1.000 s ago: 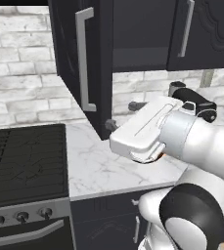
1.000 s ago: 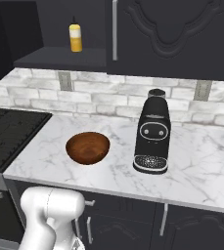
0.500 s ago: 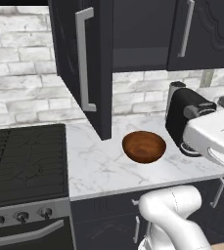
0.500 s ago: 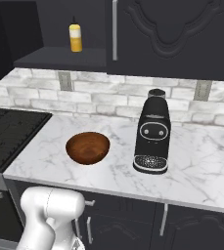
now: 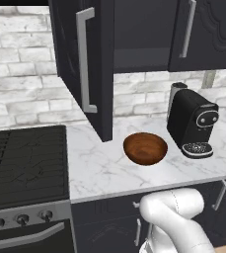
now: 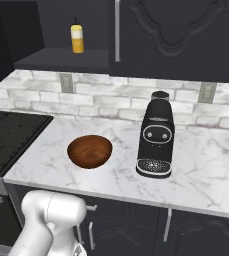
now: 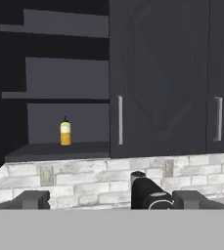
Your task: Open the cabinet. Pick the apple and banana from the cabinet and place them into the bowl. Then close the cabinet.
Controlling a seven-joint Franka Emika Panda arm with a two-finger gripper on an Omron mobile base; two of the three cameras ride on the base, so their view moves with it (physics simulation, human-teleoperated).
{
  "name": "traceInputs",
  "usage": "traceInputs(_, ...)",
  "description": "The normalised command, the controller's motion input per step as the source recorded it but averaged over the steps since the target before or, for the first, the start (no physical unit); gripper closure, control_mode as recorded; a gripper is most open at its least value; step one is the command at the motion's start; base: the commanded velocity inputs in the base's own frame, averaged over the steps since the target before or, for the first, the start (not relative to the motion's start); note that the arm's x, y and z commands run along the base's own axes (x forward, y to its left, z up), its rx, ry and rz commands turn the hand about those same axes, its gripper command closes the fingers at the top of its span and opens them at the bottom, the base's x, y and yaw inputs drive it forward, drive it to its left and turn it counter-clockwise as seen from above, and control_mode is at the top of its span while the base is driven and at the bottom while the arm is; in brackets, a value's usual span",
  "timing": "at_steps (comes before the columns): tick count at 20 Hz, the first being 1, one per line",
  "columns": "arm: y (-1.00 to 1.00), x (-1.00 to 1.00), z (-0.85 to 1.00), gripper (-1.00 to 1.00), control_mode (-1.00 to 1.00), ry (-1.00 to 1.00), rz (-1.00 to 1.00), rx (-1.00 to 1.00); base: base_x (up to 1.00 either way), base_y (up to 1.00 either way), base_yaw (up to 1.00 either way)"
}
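A rendered home kitchen surrounds me: a white marble countertop point(image 5: 99, 170) against a pale brick backsplash point(image 5: 20, 94), a black gas stove with knobs point(image 5: 23, 163) to my left, matte black wall cabinets with long silver bar handles point(image 6: 181, 35) overhead, a black coffee machine point(image 6: 156, 135) and a glossy reddish-brown wooden bowl point(image 6: 89, 151) beside it.

From here I count one cabinet point(image 5: 134, 34) with two doors, one of them swung open, and two long silver handles point(image 5: 85, 59). One bowl point(image 6: 89, 151), one black coffee machine point(image 6: 156, 136), one yellow bottle point(image 6: 76, 39) on the shelf, one stove point(image 5: 23, 163) with three knobs point(image 5: 20, 219)
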Motion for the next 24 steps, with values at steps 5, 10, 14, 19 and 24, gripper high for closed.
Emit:
traceInputs(5, -0.79, 0.65, 0.0, -1.0, -1.0, 0.03, -0.26, -0.01, 0.0, 0.0, 0.0)
traceInputs(10, -0.36, 0.87, 0.0, -1.0, -1.0, 0.0, -0.04, 0.0, 0.0, 0.0, 0.0)
traceInputs(14, -0.12, 0.29, 0.0, -1.0, -1.0, -0.04, 0.03, 0.0, 0.0, 0.0, 0.0)
traceInputs(19, -0.05, 0.0, 0.0, -1.0, -1.0, -0.02, 0.03, 0.0, 0.0, 0.0, 0.0)
traceInputs(24, -0.02, 0.0, 0.0, -1.0, -1.0, -0.14, 0.03, 0.0, 0.0, 0.0, 0.0)
